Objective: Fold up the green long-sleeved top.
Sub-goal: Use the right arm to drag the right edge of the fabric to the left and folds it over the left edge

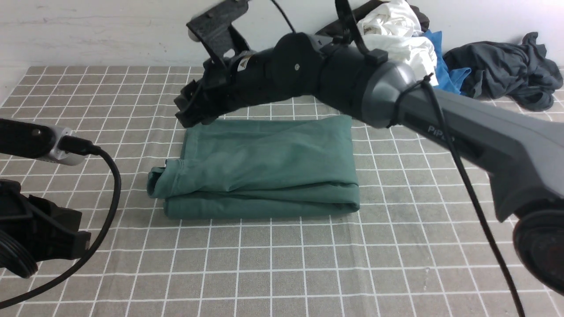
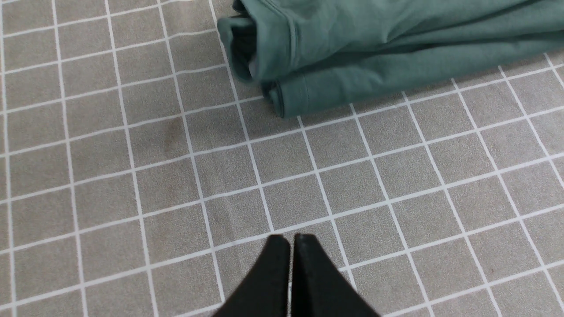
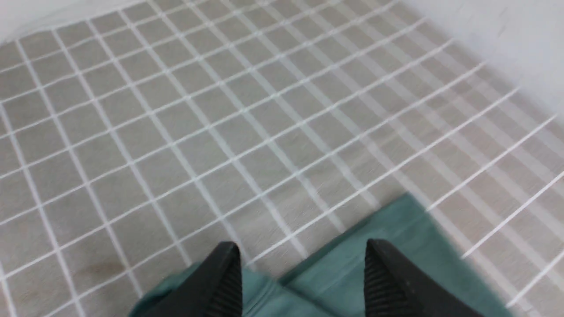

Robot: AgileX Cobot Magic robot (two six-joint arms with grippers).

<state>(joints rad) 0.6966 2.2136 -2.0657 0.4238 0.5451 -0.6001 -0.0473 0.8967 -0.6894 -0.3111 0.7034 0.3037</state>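
my right arm (image 1: 352, 83) lay across the front view, and with its tool it hid the far left corner of the green long-sleeved top (image 1: 264, 167). it also hid part of the white garment (image 1: 396, 35) and the blue garment (image 1: 443, 61) behind it. that arm ran off the right edge. my left arm (image 1: 35, 233) was cut by the left edge, its tool in that view. in the right wrist view the desk (image 3: 220, 132) was smeared with blur, and the bottom edge cut off the green garment and the fingers (image 3: 224, 281) of my right tool (image 3: 302, 264). the left wrist view cut the garment at its upper and right edges, and my left tool (image 2: 291, 242) at the bottom edge.
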